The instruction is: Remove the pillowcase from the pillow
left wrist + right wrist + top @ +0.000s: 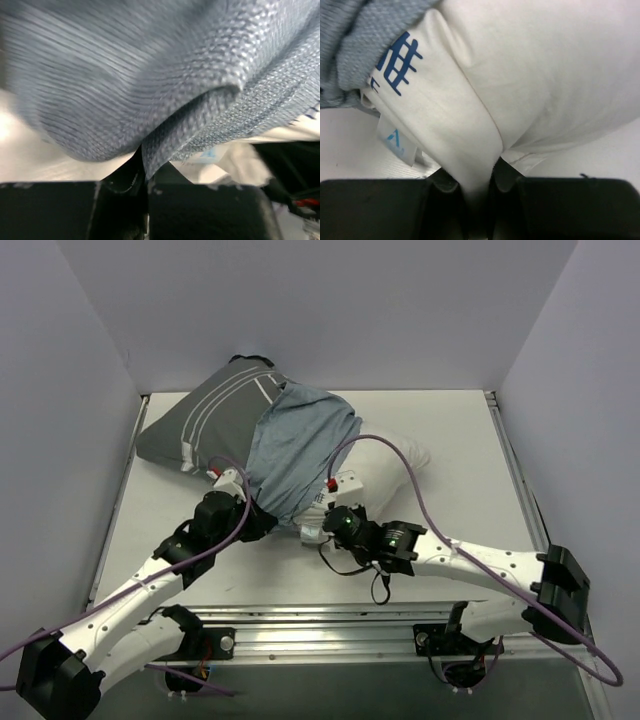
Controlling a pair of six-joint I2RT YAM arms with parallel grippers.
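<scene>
While my left gripper [144,167] pinches the grey striped cloth pillowcase [150,75], my right gripper [477,186] clamps the puffy white pillow [550,75].

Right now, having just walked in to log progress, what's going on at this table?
Two robot arms are stripping a pillowcase off a white pillow. The left gripper is shut on a fold of the case's blue-grey inner side. The right gripper pinches the pillow's white edge beside its printed label. The case is turned back inside out over the pillow's middle, with the far left end covered and the right end bare.
</scene>
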